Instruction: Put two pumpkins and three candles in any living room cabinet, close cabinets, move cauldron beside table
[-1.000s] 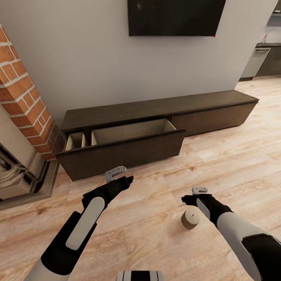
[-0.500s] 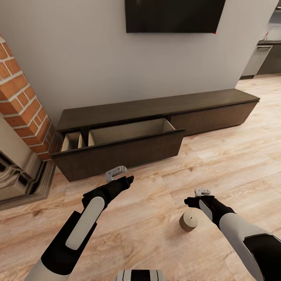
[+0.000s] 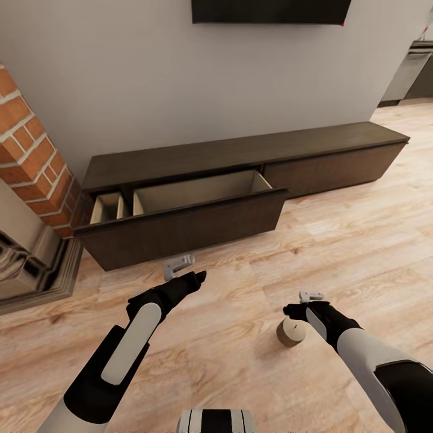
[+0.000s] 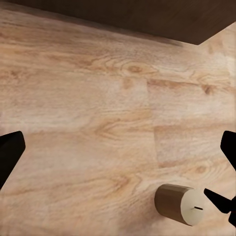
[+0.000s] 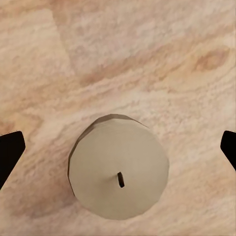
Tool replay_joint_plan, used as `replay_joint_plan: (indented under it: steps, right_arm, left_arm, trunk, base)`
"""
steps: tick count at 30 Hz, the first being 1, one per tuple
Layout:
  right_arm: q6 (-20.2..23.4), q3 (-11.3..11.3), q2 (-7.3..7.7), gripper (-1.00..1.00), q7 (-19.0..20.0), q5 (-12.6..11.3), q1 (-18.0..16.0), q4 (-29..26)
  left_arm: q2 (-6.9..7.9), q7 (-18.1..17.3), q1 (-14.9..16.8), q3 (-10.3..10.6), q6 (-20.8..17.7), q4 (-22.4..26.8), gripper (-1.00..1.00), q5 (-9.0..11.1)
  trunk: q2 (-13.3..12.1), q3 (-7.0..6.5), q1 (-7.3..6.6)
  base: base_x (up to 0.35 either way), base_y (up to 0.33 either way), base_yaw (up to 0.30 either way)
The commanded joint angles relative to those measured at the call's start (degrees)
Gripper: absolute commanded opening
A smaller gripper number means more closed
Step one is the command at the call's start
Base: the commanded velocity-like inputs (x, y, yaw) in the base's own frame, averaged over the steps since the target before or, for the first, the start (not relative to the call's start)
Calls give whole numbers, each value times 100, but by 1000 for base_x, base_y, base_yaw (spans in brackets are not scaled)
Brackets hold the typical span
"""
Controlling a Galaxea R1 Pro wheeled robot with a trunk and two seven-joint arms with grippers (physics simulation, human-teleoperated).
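You had one candle (image 3: pixel 291 332) standing upright on the wooden floor (image 3: pixel 337 240), with your right gripper (image 3: pixel 299 305) hanging just above and beside it, apart from it. In the right wrist view the candle (image 5: pixel 119 165) sat between the two dark fingertips (image 5: pixel 10 152), which stood wide at the picture's edges with bare floor (image 5: pixel 123 59) on either side of the wax, so your right gripper was spread and grasping nothing. The flat round top and its small dark wick were plain to see there.

Your left gripper (image 3: pixel 183 272) hovered over bare boards a little short of the cabinet (image 3: pixel 240 157), well apart from the candle. In the left wrist view its fingertips (image 4: pixel 9 155) also stood far apart at the edges, so it was released and empty; the candle (image 4: pixel 180 204) showed low in that view, with a dark tip of your right gripper (image 4: pixel 220 202) just beside it.

The cabinet ran along the grey wall (image 3: pixel 180 78) as a long, low dark-brown unit. Its wide drawer (image 3: pixel 186 219) at the left half was pulled out, showing light tan divided insides; I could see nothing lying in the compartments that faced the camera. The drawer fronts to the right were flush. A brick fireplace (image 3: pixel 30 180) stood at the cabinet's left end, and the lower edge of a black screen (image 3: pixel 270 11) hung on the wall above
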State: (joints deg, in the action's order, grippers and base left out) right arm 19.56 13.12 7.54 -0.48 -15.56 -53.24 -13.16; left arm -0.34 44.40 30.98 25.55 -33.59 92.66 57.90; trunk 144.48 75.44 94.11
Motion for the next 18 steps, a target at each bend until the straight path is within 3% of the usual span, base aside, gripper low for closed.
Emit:
replay_joint_plan:
  steps: [1,10,18]
  right_arm:
    - [30,49,1,100,-5,-44,-2,-11]
    - [23,50,-6,100,8,-44,-2,-11]
    - [21,50,-7,100,19,-44,0,-11]
  left_arm:
    - [-1,52,4,2,-7,7,100,46]
    - [1,52,4,2,-7,7,100,46]
    - [6,50,4,2,-7,7,100,46]
  trunk:
    - [4,27,1]
    - [6,71,6]
    - [14,204,22]
  base:
    - [0,0,0]
    - [0,0,0]
    - [0,0,0]
